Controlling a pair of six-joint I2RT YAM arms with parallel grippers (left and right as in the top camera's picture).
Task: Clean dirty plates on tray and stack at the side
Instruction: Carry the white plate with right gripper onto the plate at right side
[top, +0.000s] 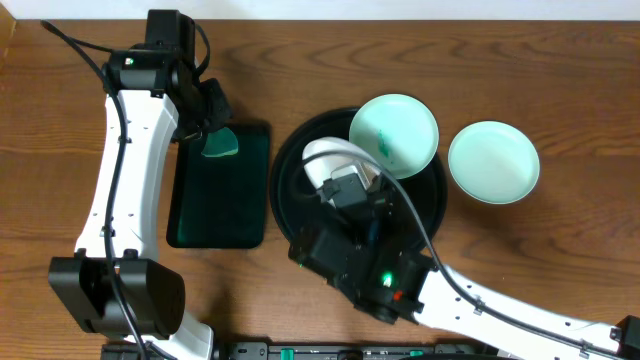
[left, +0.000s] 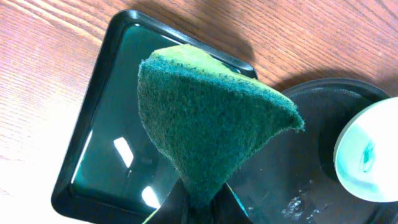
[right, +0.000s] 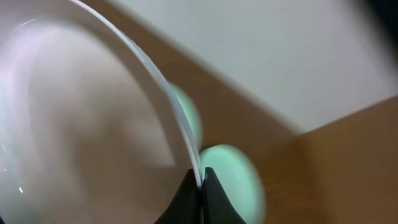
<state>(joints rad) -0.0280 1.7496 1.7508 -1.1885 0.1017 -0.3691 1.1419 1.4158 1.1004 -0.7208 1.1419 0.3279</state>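
Wood tabletop (top: 560, 80): your right jaws pinch a plate (right: 81, 124) by the rim over the tray (top: 285, 175), likely for wiping; left jaws clamp the sponge (left: 205, 124) above the green tray (top: 215, 215); smeared plate (top: 394, 130) on tray's rim, clean plate (top: 493, 161) parked aside.

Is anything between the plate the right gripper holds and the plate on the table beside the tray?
Yes: the pale-mint round plate with a teal smear, at the glossy black round tray's far-right rim, lies between the held white plate and the clean pale-mint plate.
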